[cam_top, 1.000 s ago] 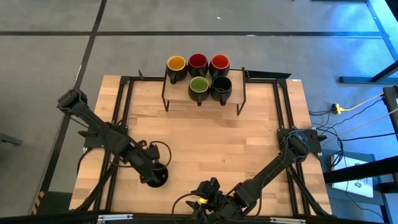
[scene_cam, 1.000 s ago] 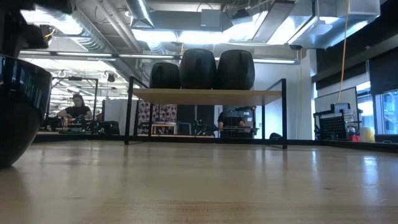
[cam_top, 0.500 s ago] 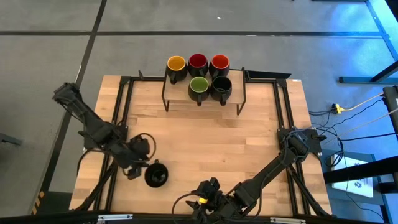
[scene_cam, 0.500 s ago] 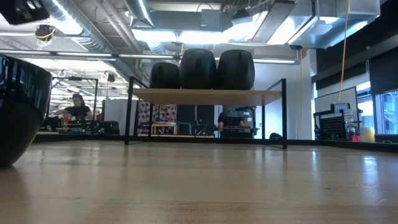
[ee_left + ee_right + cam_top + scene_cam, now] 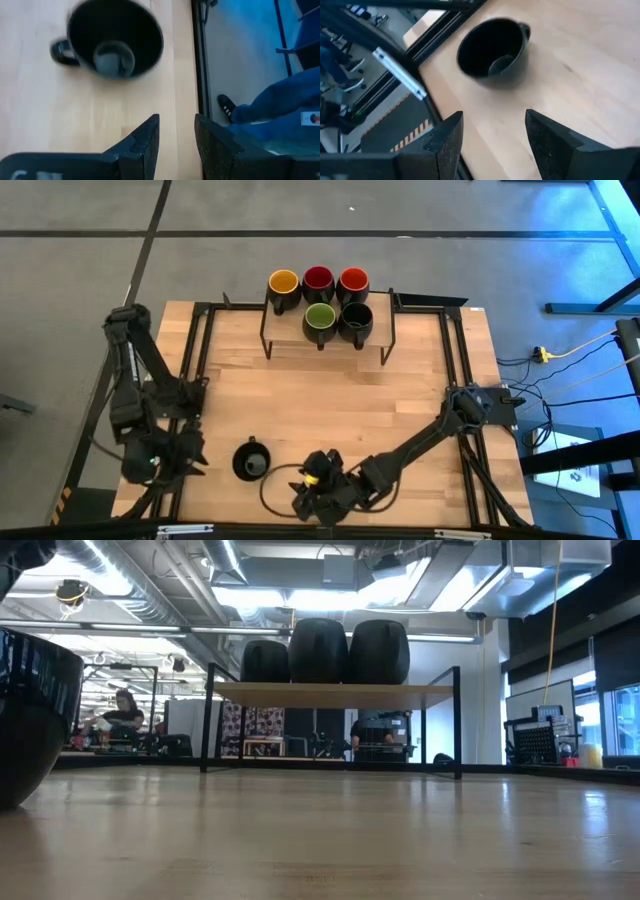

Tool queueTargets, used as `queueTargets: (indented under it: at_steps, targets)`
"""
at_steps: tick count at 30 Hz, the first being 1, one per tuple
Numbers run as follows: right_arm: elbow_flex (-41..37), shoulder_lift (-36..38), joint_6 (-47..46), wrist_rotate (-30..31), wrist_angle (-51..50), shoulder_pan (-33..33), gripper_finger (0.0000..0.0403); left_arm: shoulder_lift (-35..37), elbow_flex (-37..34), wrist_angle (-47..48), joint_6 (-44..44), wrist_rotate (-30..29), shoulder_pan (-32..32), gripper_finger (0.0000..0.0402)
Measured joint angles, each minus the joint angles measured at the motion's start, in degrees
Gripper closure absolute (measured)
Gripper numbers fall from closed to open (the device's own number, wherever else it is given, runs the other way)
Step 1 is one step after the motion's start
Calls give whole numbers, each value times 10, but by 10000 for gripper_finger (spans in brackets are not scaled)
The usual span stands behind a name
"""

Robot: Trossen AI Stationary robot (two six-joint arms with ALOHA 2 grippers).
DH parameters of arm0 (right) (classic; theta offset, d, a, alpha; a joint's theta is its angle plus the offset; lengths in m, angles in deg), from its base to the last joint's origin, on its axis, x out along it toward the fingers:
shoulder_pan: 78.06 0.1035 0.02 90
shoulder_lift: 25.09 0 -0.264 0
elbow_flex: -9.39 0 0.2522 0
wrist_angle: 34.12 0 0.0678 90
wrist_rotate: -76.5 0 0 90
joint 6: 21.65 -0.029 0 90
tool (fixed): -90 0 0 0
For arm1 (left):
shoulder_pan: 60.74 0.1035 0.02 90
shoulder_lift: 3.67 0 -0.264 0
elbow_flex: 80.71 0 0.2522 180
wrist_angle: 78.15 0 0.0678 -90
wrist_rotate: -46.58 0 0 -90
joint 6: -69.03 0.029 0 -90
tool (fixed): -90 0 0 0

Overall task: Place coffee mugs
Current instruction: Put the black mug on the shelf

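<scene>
Near mug (image 5: 30,715) cut off, low view

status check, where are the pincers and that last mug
Left pincer open, empty, at table's left edge. Right pincer open, empty, beside the black mug, which stands alone on the table. Five mugs on shelf. Nothing in between.

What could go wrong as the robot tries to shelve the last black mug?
The black mug stands near the table's front edge, so a nudge from the open right gripper could push it off. The shelf already holds five mugs, so placing it could knock a neighbour.
</scene>
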Motion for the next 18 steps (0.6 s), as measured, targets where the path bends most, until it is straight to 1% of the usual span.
queueTargets:
  at_steps: [5,8,11,13,14,18]
  targets:
    - [1,-7,1,-8,-1,-28,201,-11,-42,-19,-92,-23,-70,283]
    - [0,-19,2,-24,0,-46,201,-21,-78,-71,-108,-23,-87,283]
    - [0,-39,1,-46,23,-62,203,-38,-111,-123,-110,-23,-87,283]
    - [0,-57,0,-65,43,-71,213,-49,-128,-149,-110,-25,-87,283]
    - [0,-66,0,-72,53,-75,221,-55,-135,-163,-110,-37,-86,283]
    - [0,-86,-7,-73,63,-86,269,-70,-155,-191,-108,-82,-63,283]
